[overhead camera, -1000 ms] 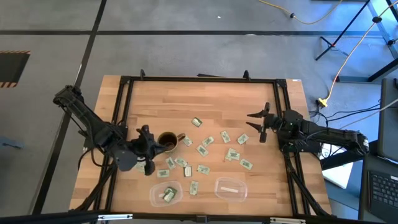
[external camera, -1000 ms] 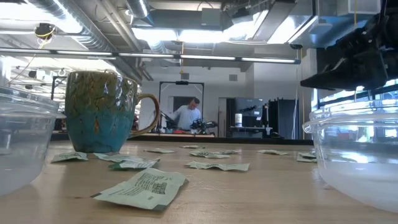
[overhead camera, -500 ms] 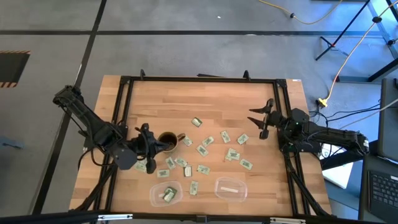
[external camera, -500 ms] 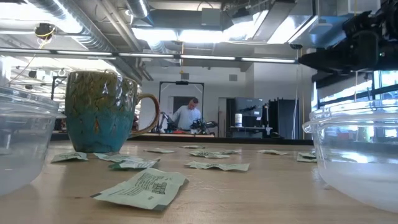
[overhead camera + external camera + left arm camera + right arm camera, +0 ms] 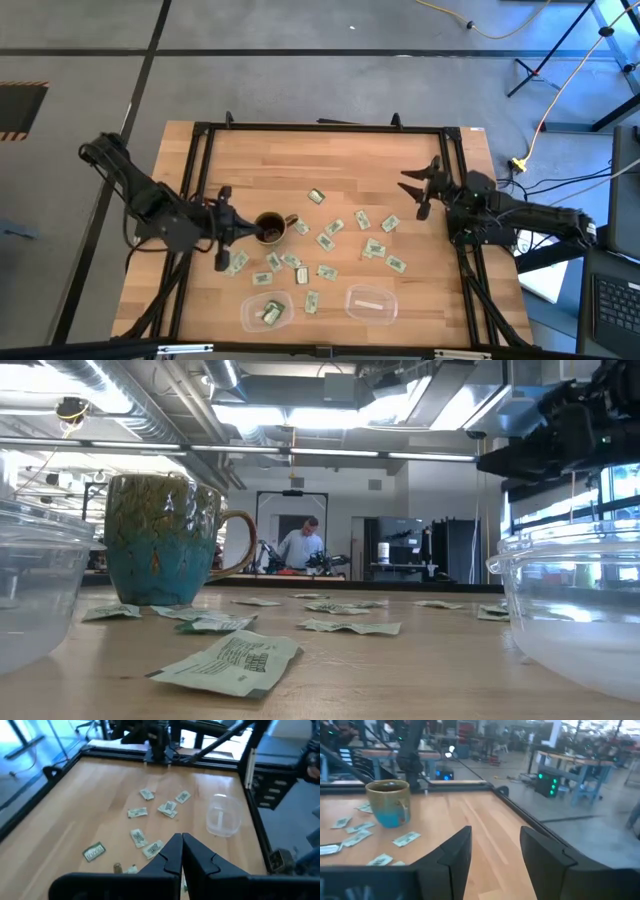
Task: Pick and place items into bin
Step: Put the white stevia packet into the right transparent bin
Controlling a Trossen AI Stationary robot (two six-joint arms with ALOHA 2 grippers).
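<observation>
Scattered across the wooden table (image 5: 330, 160) just beside the mug (image 5: 270, 227) lie the packets (image 5: 325, 240), so the clenched, empty left gripper (image 5: 221, 243) near that mug should open before descending, while the right gripper (image 5: 424, 188) waits spread, well apart.

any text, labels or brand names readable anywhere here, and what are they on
None can be read.
Nearest packet: dark print on its pale green face, too blurred to read.
Other packets on the table: markings too small to read.
Mug: mottled glaze only, no lettering visible.
Clear bins: no label visible.
</observation>
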